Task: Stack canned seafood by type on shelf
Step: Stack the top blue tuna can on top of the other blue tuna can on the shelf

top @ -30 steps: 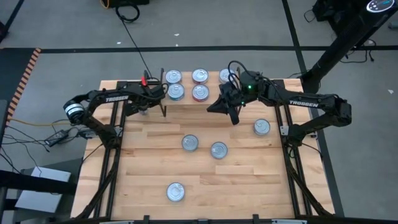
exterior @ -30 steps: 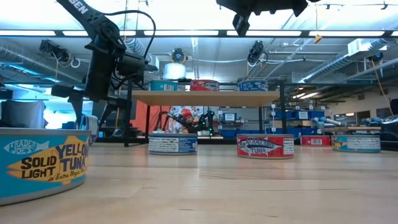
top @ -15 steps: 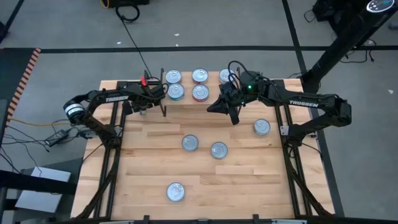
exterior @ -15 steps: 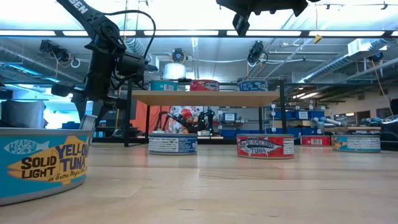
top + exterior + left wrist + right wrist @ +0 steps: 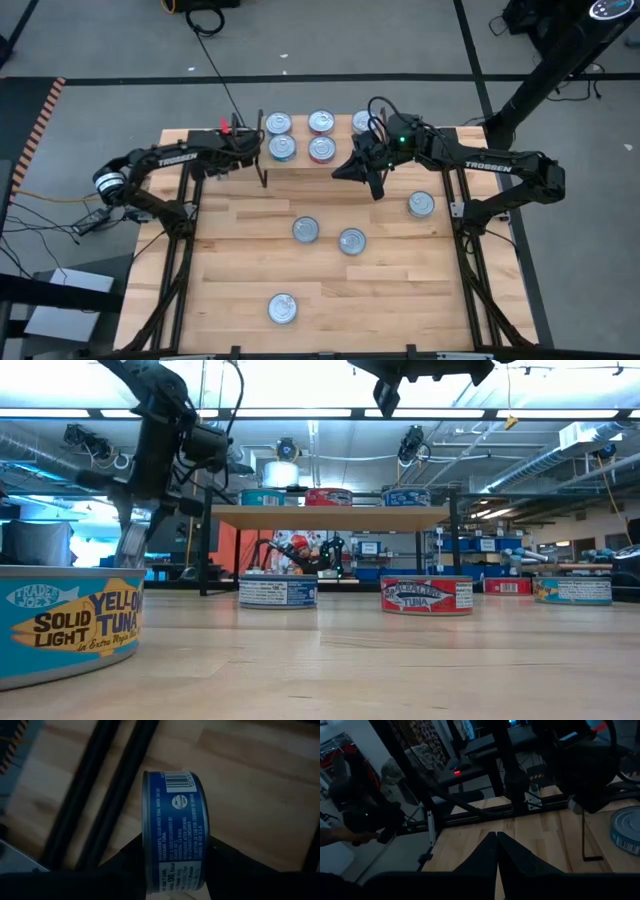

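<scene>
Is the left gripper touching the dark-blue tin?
Touching. The left wrist view shows the dark-blue tin clamped on edge between the left gripper's fingers, above the tabletop.

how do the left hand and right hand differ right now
The left hand is clamped on a dark-blue tuna can, gripping it by its flat ends; the right hand holds nothing, its fingers pressed together. The left hand sits off the shelf's left end, by the table's left edge; the right hand hangs in front of the shelf's right end, above bare wood. Both are dark two-finger hands raised off the table.
</scene>
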### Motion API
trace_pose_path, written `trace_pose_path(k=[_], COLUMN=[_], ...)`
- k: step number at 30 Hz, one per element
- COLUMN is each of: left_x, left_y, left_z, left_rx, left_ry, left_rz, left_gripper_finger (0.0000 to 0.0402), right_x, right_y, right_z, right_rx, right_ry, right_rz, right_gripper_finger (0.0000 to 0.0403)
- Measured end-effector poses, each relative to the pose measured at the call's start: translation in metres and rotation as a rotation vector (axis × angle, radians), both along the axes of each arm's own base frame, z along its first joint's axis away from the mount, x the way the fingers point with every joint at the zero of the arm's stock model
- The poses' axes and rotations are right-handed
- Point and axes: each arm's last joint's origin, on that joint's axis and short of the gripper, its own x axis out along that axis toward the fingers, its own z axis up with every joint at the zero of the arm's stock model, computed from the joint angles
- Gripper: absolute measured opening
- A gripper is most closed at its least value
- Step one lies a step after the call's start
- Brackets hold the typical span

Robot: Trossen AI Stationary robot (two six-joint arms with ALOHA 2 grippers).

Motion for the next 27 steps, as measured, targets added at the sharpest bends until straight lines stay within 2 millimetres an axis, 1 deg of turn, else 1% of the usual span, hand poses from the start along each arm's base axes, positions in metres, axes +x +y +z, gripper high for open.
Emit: trace_pose_path(k=[3,7,16,19,22,25,27], left_x=[0.003,0.006,0.007,0.009,0.013,0.021,0.028], left_y=[0.003,0.007,0.012,0.011,0.007,-0.002,-0.009], left_z=[0.016,0.046,0.128,0.153,0.175,0.193,0.2], left_rx=[0.021,0.071,0.224,0.268,0.305,0.34,0.363], left_ry=[0.021,0.057,0.134,0.137,0.152,0.186,0.22], left_rz=[-0.026,-0.075,-0.216,-0.306,-0.445,-0.621,-0.743], left_gripper_finger=[0.015,0.015,0.015,0.0149,0.0149,0.0149,0.0149], right_x=[0.0,0.0,0.001,0.0,-0.001,-0.002,-0.003], right_y=[0.0,0.0,-0.002,-0.004,-0.007,-0.011,-0.013], right_z=[0.001,0.002,0.002,0.003,0.008,0.014,0.017], right_rx=[-0.005,-0.01,-0.032,-0.007,0.037,0.113,0.138], right_ry=[-0.013,-0.023,-0.024,-0.016,-0.018,-0.004,0.001], right_rz=[-0.002,-0.006,-0.048,-0.065,-0.086,-0.115,-0.124], right_gripper_finger=[0.0023,0.0023,0.0023,0.0023,0.0023,0.0023,0.0023])
